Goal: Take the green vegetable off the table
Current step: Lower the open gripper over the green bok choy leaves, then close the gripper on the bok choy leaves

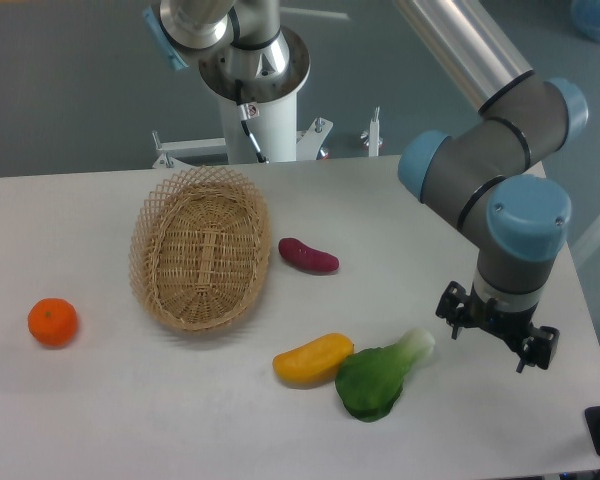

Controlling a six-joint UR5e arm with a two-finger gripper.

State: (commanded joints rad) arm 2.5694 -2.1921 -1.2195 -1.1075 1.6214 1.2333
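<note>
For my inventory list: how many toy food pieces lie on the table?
4: the orange at far left, the purple piece right of the basket, the yellow piece touching the green vegetable near the front. None seems hidden.

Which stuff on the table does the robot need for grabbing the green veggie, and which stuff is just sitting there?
Needed for the job:
- green vegetable, lying on the table
- pincer, to the vegetable's right, not touching it

Just lying about:
- yellow vegetable, right beside the green one
- purple piece
- wicker basket
- orange
</note>
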